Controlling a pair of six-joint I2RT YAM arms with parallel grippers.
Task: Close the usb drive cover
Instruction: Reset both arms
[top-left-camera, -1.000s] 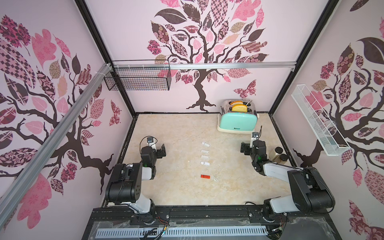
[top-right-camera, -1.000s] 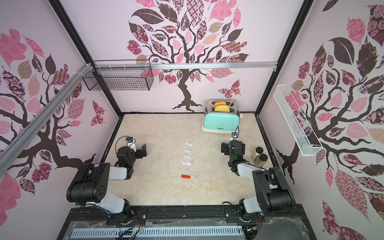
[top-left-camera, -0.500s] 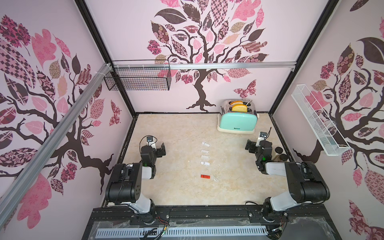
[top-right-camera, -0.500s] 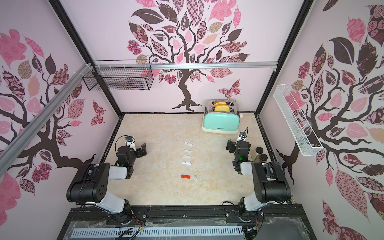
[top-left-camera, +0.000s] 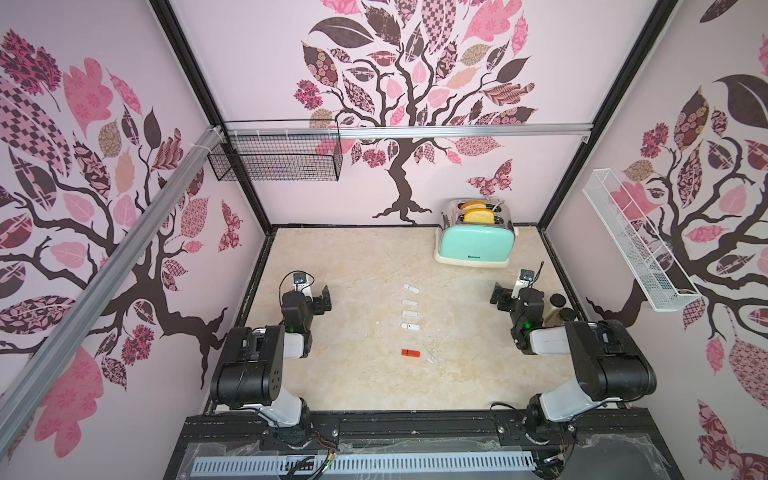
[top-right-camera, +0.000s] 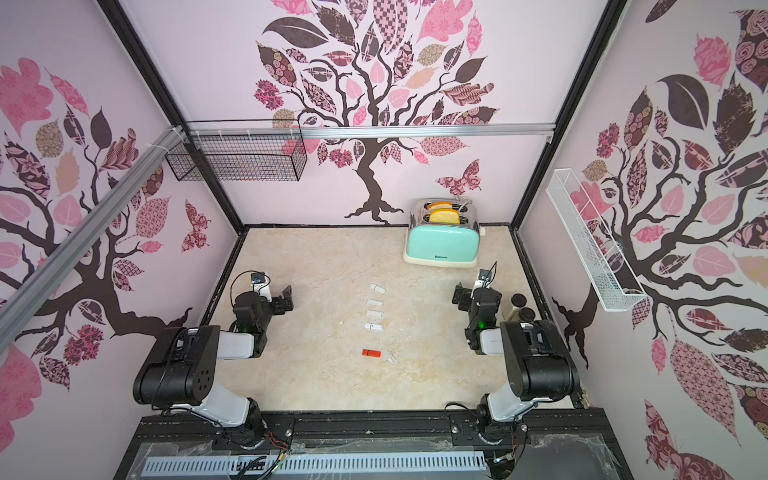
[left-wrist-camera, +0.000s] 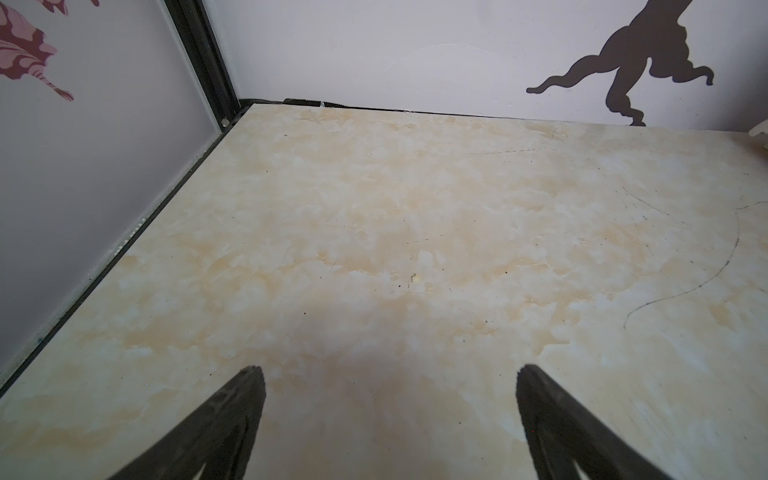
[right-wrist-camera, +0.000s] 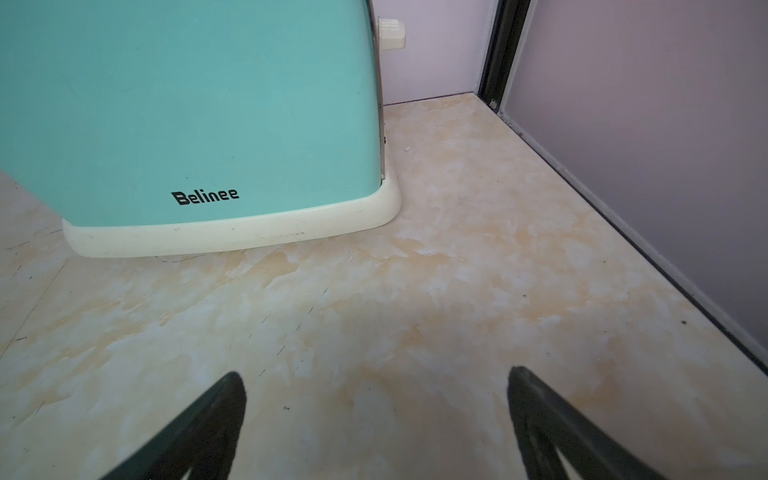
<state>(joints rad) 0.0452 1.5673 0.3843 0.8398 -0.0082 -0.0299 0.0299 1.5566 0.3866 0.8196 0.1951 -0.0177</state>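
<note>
Left pincer: apart, empty.
Right pincer: apart, empty.
Red usb drive: between pincers, well apart; likely light, stiff, slick; pinch long sides.

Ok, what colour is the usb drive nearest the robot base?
Red usb drive, best in a top view.

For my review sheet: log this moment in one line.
left hand: open, empty | right hand: open, empty | red usb drive: on table, untouched

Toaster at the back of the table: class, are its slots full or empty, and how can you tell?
Full: in both top views a yellow slice sticks up from each slot of the toaster.
</note>
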